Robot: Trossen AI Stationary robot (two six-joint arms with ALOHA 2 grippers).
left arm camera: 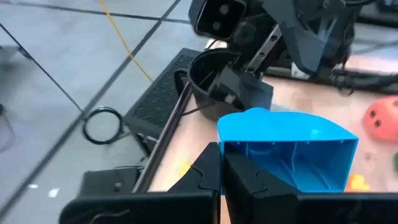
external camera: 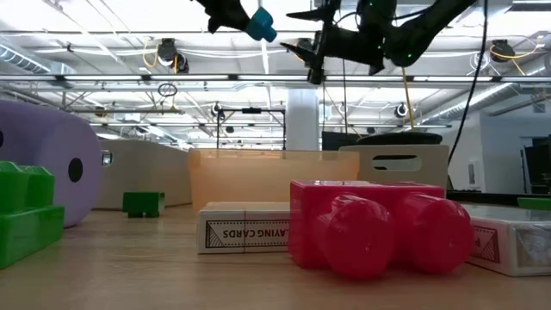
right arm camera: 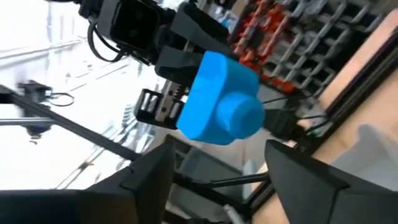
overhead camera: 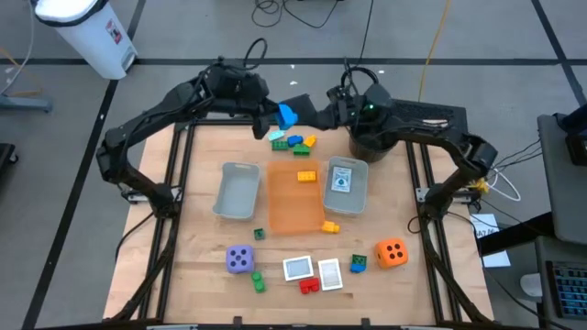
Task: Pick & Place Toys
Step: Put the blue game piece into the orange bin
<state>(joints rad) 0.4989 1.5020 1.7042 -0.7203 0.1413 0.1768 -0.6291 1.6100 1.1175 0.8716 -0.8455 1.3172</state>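
The left pincer [overhead camera: 275,117] is clamped on a blue brick [overhead camera: 287,115], held high above the far edge of the bench [overhead camera: 183,275]. The right pincer [overhead camera: 316,112] faces it just beside the brick, fingers apart on either side and not touching it, as the right wrist view shows.

This looks like a mid-air handover, and the risks lie there. If the left pincer lets go before the right one has closed, the brick drops among the loose bricks [overhead camera: 295,143] below the two pincers, or off the bench edge. If the right closes off-centre on the brick's round stud [right arm camera: 239,116], it may twist out. The black bucket [overhead camera: 371,145] sits under the right pincer; the orange tray [overhead camera: 295,197] and grey trays [overhead camera: 237,191] lie further toward the near side
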